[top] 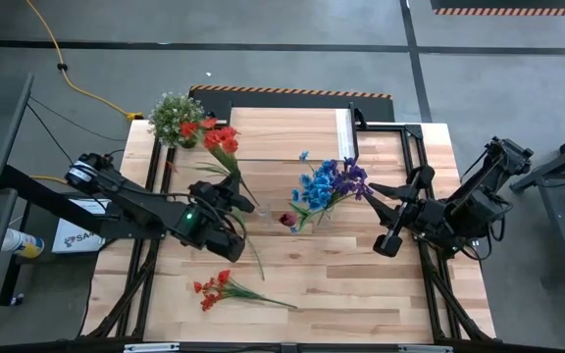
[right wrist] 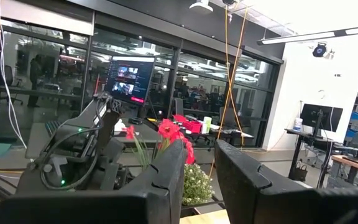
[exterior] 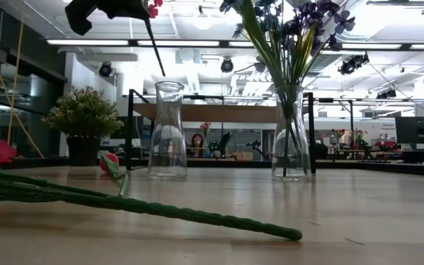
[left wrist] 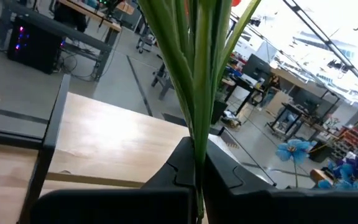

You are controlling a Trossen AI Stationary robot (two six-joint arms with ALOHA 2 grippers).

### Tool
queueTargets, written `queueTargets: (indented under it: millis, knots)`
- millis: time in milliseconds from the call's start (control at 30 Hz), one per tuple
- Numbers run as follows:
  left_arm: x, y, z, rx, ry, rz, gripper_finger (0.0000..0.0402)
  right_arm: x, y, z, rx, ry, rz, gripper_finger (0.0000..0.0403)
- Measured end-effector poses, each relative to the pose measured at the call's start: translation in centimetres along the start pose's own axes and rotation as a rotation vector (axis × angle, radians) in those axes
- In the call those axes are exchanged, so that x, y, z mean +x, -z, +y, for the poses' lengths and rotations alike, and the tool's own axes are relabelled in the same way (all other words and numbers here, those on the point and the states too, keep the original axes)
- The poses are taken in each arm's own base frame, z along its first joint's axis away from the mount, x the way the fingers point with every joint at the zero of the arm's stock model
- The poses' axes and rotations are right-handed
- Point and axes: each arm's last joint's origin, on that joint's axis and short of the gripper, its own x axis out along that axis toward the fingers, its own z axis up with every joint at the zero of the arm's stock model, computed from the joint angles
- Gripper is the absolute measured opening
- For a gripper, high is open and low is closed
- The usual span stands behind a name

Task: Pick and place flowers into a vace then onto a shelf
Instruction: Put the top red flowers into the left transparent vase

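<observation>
We see the left gripper (top: 231, 196) near the table's centre, clamped tight on a red-flowered stem (top: 221, 137) whose blooms point toward 11 o'clock. Its green stalks rise between the closed fingers (left wrist: 185, 168) in the left wrist view. An empty glass vase (exterior: 168, 131) stands just beside that grip. At 3 o'clock from it a second vase (exterior: 291, 132) already holds the blue and purple flowers (top: 330, 182). The right gripper (top: 388, 211) hangs beside that bunch, fingers a little apart with nothing between them. Another red stem (top: 226, 289) lies flat at 6 o'clock. A single red bloom (top: 288, 220) leans out of the second vase toward the empty one. The potted plant (top: 173, 118) sits at 11 o'clock. The shelf (top: 292, 132) spans the far edge at 12 o'clock.
</observation>
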Motion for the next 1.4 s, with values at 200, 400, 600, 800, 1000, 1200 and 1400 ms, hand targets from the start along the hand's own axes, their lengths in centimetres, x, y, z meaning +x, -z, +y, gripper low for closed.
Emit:
queueTargets:
  millis: [200, 400, 600, 800, 1000, 1200, 1400]
  knots:
    - [0.3, 0.7, -0.4, 0.024, -0.008, -0.005, 0.0039, 0.0, 0.0, 0.0, 0.000, 0.001, 0.001, 0.0083]
    - [0.3, 1.8, -0.5, 0.038, -0.009, 0.000, 0.0039, 0.0, 0.0, 0.0, 0.000, 0.001, 0.001, 0.0083]
    - [0.3, 2.3, -0.5, 0.044, -0.008, -0.001, 0.0039, 0.0, 0.0, 0.0, -0.002, 0.001, 0.003, 0.0083]
    - [0.3, 3.2, -0.5, 0.068, -0.009, 0.004, 0.0039, 0.0, 0.0, 0.0, -0.003, 0.001, 0.003, 0.0083]
    - [0.3, 4.2, -0.5, 0.099, -0.011, 0.010, 0.0039, 0.0, 0.0, 0.0, -0.008, 0.000, 0.004, 0.0083]
    - [0.3, 4.5, -0.5, 0.105, -0.012, 0.015, 0.0039, 0.0, 0.0, 0.0, -0.008, -0.001, 0.004, 0.0083]
    - [0.5, 4.9, -0.4, 0.105, -0.025, 0.047, 0.0040, 0.0, 0.1, 0.0, -0.010, -0.002, 0.004, 0.0083]
